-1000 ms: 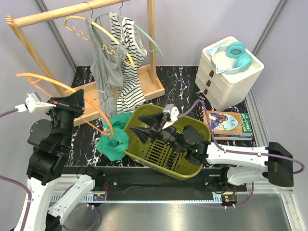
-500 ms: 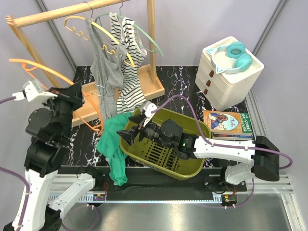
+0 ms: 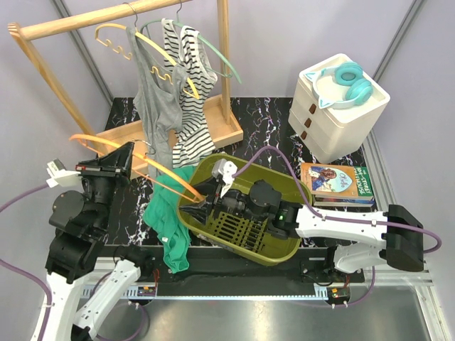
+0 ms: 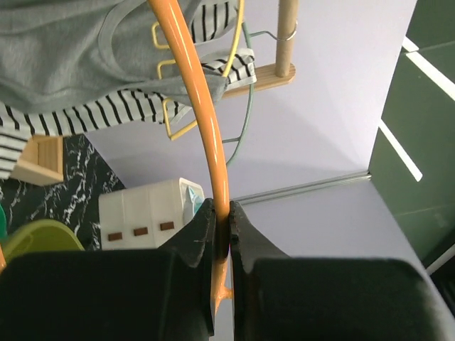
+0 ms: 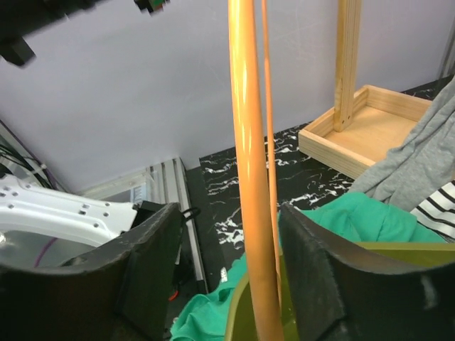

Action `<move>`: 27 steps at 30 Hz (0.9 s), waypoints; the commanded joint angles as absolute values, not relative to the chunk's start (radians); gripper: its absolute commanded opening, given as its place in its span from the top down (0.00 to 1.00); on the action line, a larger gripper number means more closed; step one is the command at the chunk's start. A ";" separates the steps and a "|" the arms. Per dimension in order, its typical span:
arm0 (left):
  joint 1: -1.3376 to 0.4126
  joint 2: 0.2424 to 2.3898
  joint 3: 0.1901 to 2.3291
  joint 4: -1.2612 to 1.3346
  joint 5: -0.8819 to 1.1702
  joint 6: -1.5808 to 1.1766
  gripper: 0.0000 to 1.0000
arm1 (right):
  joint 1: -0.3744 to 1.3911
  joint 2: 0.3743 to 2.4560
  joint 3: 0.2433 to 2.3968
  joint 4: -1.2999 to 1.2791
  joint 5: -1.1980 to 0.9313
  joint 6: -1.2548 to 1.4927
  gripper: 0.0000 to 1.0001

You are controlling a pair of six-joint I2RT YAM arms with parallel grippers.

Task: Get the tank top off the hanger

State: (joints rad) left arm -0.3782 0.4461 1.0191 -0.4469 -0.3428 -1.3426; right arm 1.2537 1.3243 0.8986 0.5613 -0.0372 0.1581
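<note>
Tank top [image 3: 163, 213], green, droops over the olive basket's [image 3: 284, 252] rim, at the basket's 9 o'clock, under the orange hanger [image 4: 205, 128]. You cannot tell whether it is hooked on the hanger. Your left gripper [image 4: 222, 213] is clenched on the hanger. Your right gripper [image 5: 227, 217] is released, its jaws straddling the bar. The wooden rack [image 3: 227, 71] and its hung tops crowd your 12 o'clock.

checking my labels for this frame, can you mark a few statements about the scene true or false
1. The green tank top hangs at the olive basket's left side. True.
2. The left claw is shut on the orange hanger. True.
3. The right claw grips the green tank top. False: it is open, with the orange hanger's bar between its fingers.
4. The striped top lies in the olive basket. False: the striped top hangs on the wooden rack.
</note>
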 commanded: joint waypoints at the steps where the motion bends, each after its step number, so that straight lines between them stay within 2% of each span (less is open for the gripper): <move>1: -0.376 0.405 0.996 -0.322 -0.334 -1.532 1.00 | 1.252 1.289 0.887 0.643 -0.023 0.147 0.40; 2: -0.376 0.394 0.996 -0.324 -0.339 -1.535 1.00 | 1.253 1.287 0.871 0.649 -0.015 0.144 0.43; 8: -0.376 0.362 1.014 -0.344 -0.374 -1.536 1.00 | 1.253 1.256 0.821 0.690 0.040 0.143 0.43; 11: -0.376 0.360 1.017 -0.348 -0.373 -1.540 1.00 | 1.253 1.253 0.810 0.719 0.046 0.156 0.60; 12: -0.376 0.360 1.012 -0.350 -0.367 -1.545 1.00 | 1.252 1.258 0.808 0.739 0.048 0.163 0.69; 13: -0.376 0.360 1.011 -0.353 -0.365 -1.546 1.00 | 1.253 1.261 0.811 0.744 0.048 0.169 0.90; 14: -0.376 0.357 1.006 -0.353 -0.364 -1.545 1.00 | 1.253 1.261 0.821 0.744 0.051 0.179 1.00; 16: -0.376 0.354 1.005 -0.356 -0.364 -1.514 0.97 | 1.253 1.264 0.833 0.730 0.074 0.198 1.00; 18: -0.376 0.353 1.032 -0.400 -0.374 -1.424 0.56 | 1.252 1.258 0.848 0.688 0.148 0.222 1.00; 19: -0.377 0.348 1.041 -0.414 -0.376 -1.387 0.43 | 1.253 1.253 0.857 0.666 0.181 0.241 1.00; 20: -0.376 0.342 1.048 -0.429 -0.374 -1.311 0.23 | 1.253 1.253 0.880 0.643 0.202 0.244 1.00; 24: -0.377 0.263 1.023 -0.491 -0.367 -1.117 0.07 | 1.252 1.273 0.989 0.456 0.302 0.253 1.00; 27: -0.376 0.177 0.982 -0.532 -0.357 -0.988 0.06 | 1.252 1.322 1.087 0.388 0.333 0.226 1.00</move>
State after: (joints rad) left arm -0.3748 0.2665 1.0050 -0.4931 -0.3653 -1.2327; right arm 1.2537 1.2938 0.9150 0.4477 0.2195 0.2298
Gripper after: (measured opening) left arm 0.928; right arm 0.180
